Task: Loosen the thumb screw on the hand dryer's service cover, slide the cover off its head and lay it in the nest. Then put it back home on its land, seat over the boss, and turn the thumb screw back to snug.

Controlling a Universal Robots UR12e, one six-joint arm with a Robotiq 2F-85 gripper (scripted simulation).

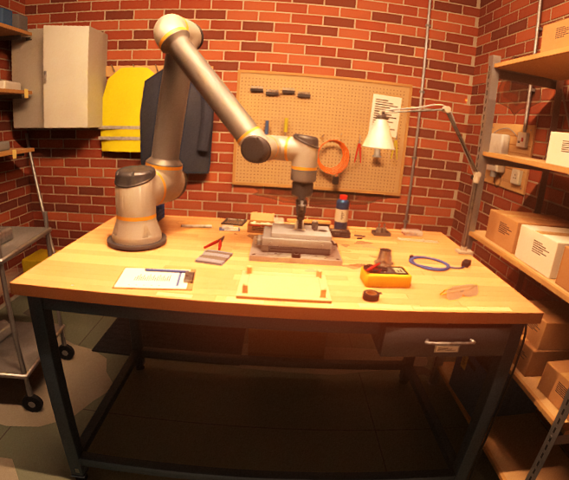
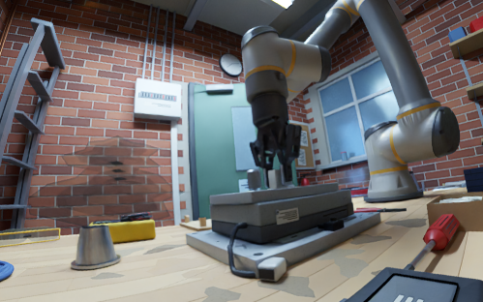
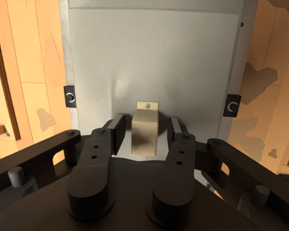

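Note:
The service cover [image 3: 152, 67] is a pale grey plate lying flat on top of the hand dryer [image 2: 282, 213], which sits on a grey base plate at the middle of the bench. A beige block-shaped handle [image 3: 144, 131] stands up from the cover, and my gripper [image 3: 145, 133] is lowered around it with its fingers open and holding nothing. A grey thumb screw [image 2: 253, 179] stands on the cover a little way from the handle, seen from the second side camera. The nest [image 1: 283, 285], a flat tray with corner pegs, lies in front of the dryer.
Two black clips [image 3: 69, 97] [image 3: 232, 105] sit at the cover's side edges. A yellow multimeter [image 1: 385, 276], metal cone [image 2: 95, 248], blue cable [image 1: 431, 263], red screwdriver [image 2: 432, 237] and cardboard box [image 2: 457, 210] lie around the dryer.

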